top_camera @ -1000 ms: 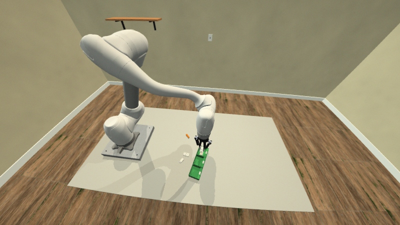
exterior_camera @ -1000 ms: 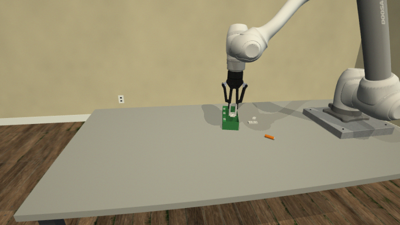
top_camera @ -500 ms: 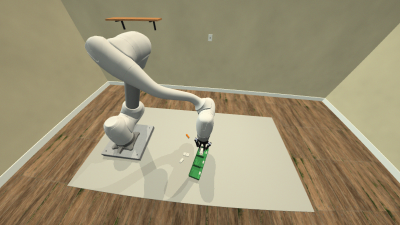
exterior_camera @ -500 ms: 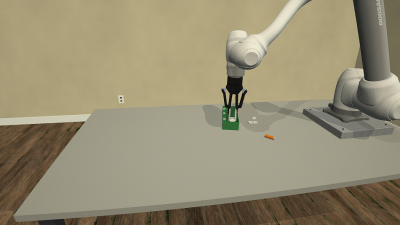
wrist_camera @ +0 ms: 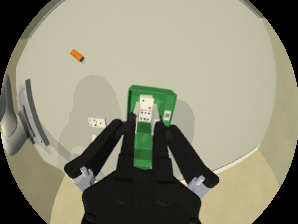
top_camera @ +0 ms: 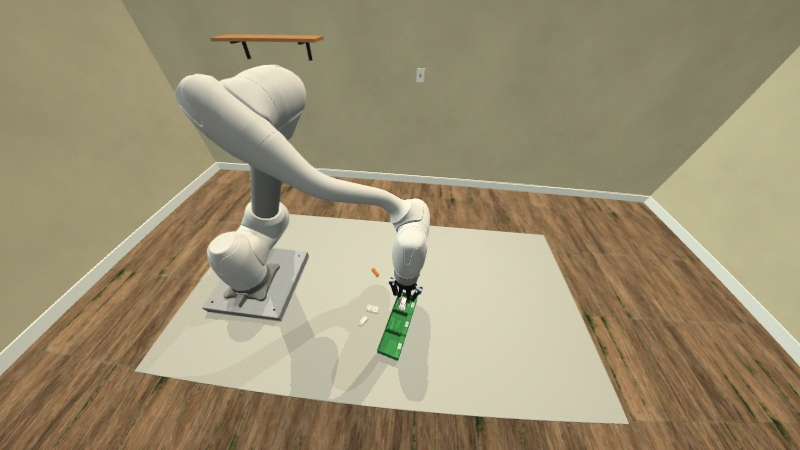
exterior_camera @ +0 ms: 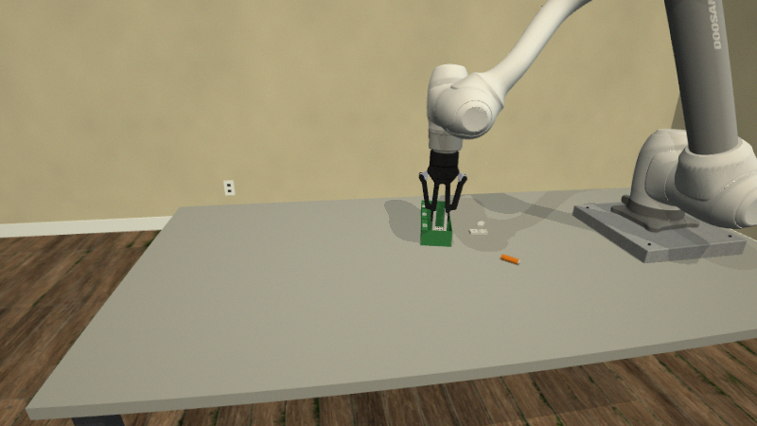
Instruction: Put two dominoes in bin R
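The end effector (exterior_camera: 439,221) points straight down with its fingers drawn narrow on one white domino (exterior_camera: 438,228), held just inside the end compartment of the green bin (exterior_camera: 435,238). In the wrist view this domino (wrist_camera: 143,106) sits between the fingertips over that end compartment. The bin (top_camera: 397,330) is a single long strip of three compartments reaching away from the end effector; small white labels mark its walls, too small to read.

Beside the end effector on the counter (exterior_camera: 264,296) lie two more dominoes, one flat (top_camera: 372,307) and one a little farther off (top_camera: 363,320), making four in all with the one already in the bin. One orange cylinder (top_camera: 375,272) lies farther out, apart from the bin.

The arm (top_camera: 341,187) sweeps from its base plate (top_camera: 257,282) out and down, wrist vertical. "DOOSAN" is partly visible on the upright link (exterior_camera: 716,31).
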`<state>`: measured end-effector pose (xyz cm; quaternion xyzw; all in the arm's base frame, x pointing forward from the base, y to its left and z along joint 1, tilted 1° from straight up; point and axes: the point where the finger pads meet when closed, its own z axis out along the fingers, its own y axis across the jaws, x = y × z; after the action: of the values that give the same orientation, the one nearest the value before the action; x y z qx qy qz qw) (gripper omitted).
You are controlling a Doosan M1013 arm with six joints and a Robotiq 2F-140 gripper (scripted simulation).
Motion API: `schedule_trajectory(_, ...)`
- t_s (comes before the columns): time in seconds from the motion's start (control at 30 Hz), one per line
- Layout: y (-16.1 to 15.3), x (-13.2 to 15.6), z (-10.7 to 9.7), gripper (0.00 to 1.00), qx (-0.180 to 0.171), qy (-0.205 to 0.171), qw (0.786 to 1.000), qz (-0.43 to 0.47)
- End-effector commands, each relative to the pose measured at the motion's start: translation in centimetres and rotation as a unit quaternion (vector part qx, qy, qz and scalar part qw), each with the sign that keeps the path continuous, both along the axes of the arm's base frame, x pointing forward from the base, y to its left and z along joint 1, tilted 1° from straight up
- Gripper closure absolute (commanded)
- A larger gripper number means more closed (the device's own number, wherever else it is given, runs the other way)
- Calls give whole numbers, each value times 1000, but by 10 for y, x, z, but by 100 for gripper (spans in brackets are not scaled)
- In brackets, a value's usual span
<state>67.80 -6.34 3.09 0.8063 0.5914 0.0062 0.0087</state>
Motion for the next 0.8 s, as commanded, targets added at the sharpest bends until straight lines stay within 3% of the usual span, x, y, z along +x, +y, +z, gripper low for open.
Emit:
schedule_trajectory(0.0,0,0,0,87,0,0,1000,0)
schedule_trajectory(0.13,0,0,0,87,0,0,1000,0)
schedule_trajectory(0.17,0,0,0,81,0,0,1000,0)
schedule_trajectory(0.77,0,0,1,81,0,0,1000,0)
